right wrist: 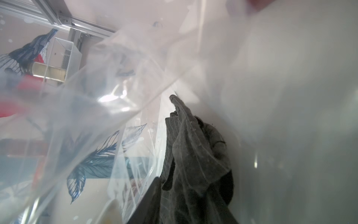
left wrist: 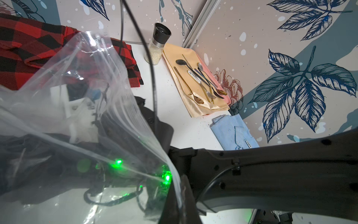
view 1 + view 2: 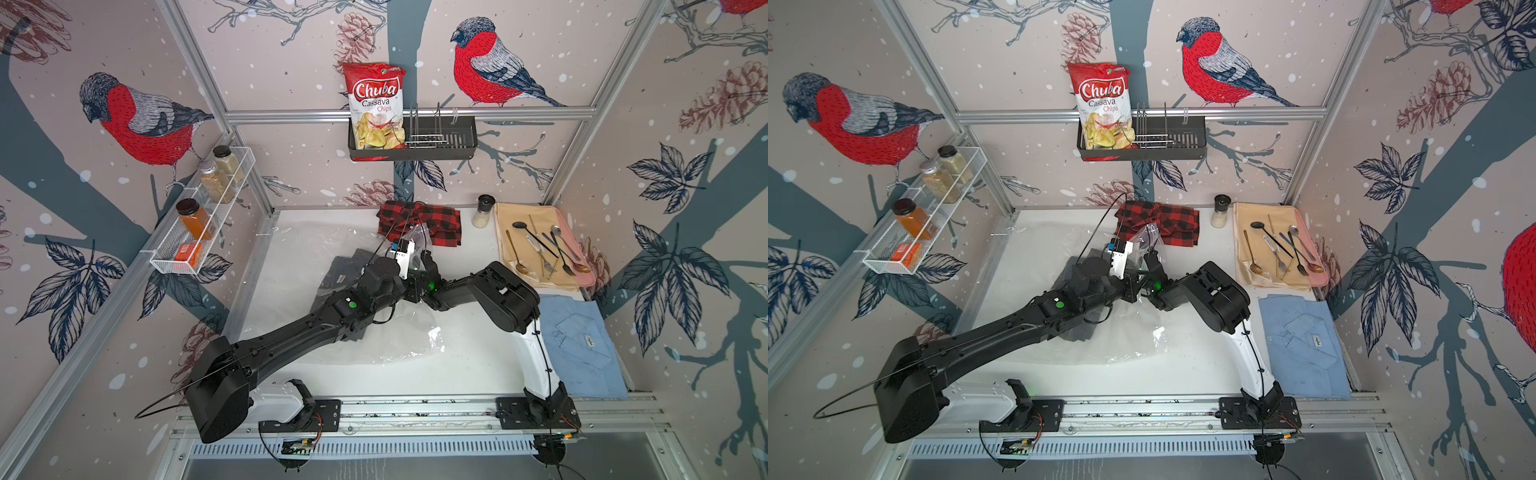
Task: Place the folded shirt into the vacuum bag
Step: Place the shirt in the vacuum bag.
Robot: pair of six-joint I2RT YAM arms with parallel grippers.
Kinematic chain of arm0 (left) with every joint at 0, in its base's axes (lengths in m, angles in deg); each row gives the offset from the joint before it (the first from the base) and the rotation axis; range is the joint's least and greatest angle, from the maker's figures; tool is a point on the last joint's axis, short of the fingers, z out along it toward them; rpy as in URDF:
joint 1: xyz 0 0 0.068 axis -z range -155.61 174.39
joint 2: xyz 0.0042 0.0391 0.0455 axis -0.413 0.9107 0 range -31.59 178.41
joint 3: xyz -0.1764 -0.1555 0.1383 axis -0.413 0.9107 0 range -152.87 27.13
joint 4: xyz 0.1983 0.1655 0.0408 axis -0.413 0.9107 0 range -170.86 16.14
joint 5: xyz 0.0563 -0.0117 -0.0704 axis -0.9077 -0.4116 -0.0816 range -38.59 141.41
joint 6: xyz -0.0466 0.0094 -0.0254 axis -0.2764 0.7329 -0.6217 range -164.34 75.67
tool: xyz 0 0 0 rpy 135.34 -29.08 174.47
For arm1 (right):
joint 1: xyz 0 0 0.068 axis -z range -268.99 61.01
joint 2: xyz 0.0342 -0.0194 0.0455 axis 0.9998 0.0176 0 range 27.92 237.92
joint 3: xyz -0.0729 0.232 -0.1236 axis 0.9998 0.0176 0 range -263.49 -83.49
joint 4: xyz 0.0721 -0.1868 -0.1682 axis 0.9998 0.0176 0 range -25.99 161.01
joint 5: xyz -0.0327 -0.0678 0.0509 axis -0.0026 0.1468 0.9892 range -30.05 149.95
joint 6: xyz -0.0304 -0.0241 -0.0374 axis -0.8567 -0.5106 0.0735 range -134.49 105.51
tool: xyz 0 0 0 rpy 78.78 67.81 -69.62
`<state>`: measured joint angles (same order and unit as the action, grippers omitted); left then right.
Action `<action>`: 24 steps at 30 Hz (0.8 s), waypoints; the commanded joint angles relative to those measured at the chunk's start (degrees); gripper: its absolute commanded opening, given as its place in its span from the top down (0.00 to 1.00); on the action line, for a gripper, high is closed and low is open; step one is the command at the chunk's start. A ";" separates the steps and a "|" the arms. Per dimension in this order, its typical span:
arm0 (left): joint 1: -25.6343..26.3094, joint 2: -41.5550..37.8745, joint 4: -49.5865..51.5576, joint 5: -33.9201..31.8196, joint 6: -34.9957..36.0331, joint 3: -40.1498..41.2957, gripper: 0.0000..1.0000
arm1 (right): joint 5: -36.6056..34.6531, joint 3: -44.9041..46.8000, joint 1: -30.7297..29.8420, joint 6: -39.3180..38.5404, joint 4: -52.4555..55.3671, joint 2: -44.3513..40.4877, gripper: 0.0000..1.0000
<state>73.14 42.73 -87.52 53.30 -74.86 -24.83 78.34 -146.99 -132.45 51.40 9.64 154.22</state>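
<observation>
Vacuum bag [image 2: 81, 93] hangs pinched in the left tool [image 2: 175, 201]; folded shirt [image 1: 193, 155] inside lies just beside right tool [image 3: 1152, 262], opening unclear.

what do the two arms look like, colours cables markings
Both are matte-black jointed links. The left arm has a white base shell, a round green dot on its forearm, a thin black cable looping off the elbow and a white wrist block with a blue label. The right arm has a white lower link with a black cable along it and a green light near the wrist.
</observation>
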 commanded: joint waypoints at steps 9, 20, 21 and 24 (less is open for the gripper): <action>-1.91 2.00 -2.65 0.87 2.24 -2.82 1.00 | 2.97 11.62 -2.65 1.25 -4.91 -5.37 0.52; -1.87 3.36 -5.60 8.44 -0.28 -3.68 1.00 | -0.13 -3.50 -5.67 3.72 -4.35 6.05 0.82; -1.86 3.52 -5.98 9.31 -0.55 -3.58 1.00 | -0.04 -5.61 -6.28 3.52 -3.24 6.97 0.82; -1.90 3.51 -6.15 9.40 -0.85 -3.23 1.00 | -1.39 -4.15 -6.20 3.50 -3.14 5.79 0.81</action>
<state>71.35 46.27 -89.40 60.03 -74.62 -28.31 78.03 -152.00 -138.73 54.61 7.13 160.71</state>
